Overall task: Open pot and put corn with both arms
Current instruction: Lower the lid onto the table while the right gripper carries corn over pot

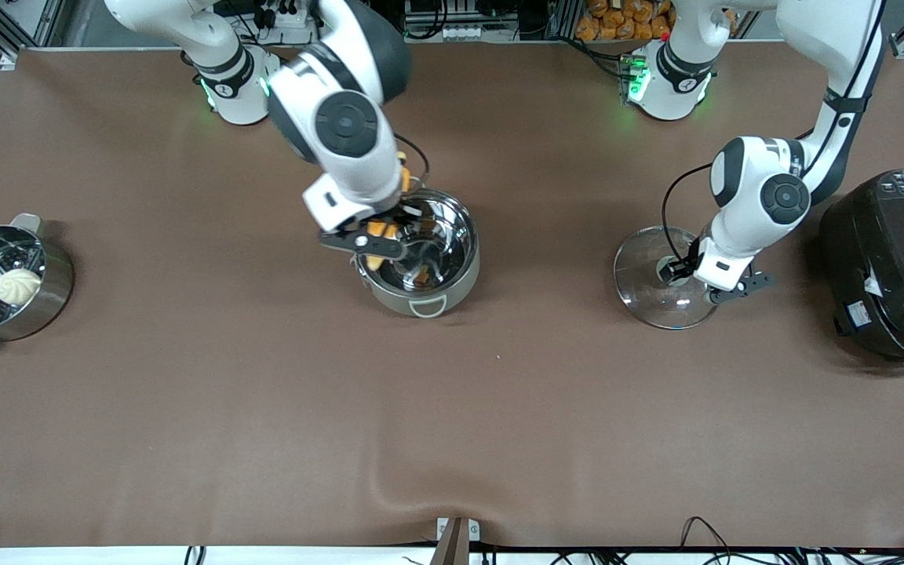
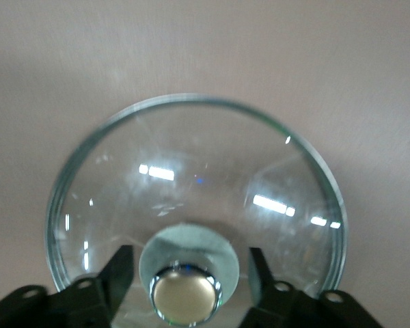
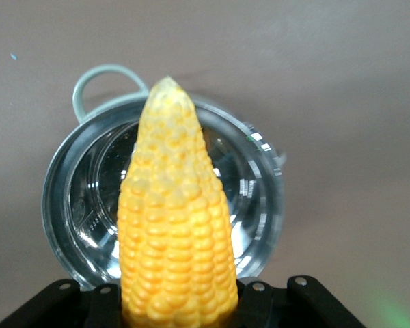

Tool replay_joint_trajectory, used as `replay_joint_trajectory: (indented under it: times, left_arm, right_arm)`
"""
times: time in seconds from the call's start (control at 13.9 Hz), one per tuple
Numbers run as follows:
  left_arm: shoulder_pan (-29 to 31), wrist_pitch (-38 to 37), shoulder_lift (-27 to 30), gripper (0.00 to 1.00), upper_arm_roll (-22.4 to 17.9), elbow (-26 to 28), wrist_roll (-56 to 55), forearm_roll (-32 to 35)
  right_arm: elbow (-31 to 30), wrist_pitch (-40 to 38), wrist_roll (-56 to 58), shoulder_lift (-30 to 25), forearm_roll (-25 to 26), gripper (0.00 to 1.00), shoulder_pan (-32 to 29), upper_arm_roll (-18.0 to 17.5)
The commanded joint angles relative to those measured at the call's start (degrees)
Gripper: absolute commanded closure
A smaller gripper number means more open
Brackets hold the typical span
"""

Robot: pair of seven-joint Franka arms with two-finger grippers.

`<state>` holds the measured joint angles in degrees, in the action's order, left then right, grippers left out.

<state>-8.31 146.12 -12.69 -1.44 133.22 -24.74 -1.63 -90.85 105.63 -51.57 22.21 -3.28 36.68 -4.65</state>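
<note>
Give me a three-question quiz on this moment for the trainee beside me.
1. True or false: the glass lid still sits on the pot.
2. What does the right gripper hold, and over what?
3. The left gripper has its fingers: A) either side of the lid's knob, B) on the rice cooker, C) in the steamer pot.

Key:
1. False; it lies on the table near the rice cooker.
2. The corn, over the open pot.
3. A

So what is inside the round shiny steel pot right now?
The round shiny steel pot shows only bare reflective floor. The yellow-orange corn cob hangs over it in the right gripper, covering part of the bottom.
</note>
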Motion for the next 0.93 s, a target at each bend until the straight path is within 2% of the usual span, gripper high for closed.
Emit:
replay_joint_trajectory:
  times: [0.0,0.14,0.36,0.72,0.79,0.86]
  left_arm:
    - [2.68,-3.62,2.14,0.0,0.47,-4.71,2.24,-0.13]
    - [4.42,-12.29,2.93,0.0,0.21,-12.24,4.34,-0.13]
    - [7.16,-27.16,3.2,0.0,0.38,-25.96,14.87,-0.21]
    - [8.31,-37.46,8.21,0.0,0.73,-29.33,17.01,-0.39]
    - [8.31,-39.57,8.73,0.0,0.73,-30.12,17.36,-0.22]
    - [8.31,-41.68,9.7,0.0,0.73,-30.47,17.53,-0.21]
  right_arm:
    - [-4.06,3.52,-1.34,-0.86,0.9,0.8,0.14,-0.53]
    - [-4.33,5.02,-1.43,0.37,0.9,0.8,0.23,-0.88]
    - [-5.91,10.01,-1.43,2.39,0.9,0.79,1.55,-0.88]
    - [-6.79,14.34,-1.43,4.51,0.9,0.76,2.25,-0.88]
    - [-6.79,14.43,-1.43,4.51,0.9,0.69,2.25,-0.88]
    - [-6.79,14.78,-1.43,4.51,0.9,0.56,2.25,-0.88]
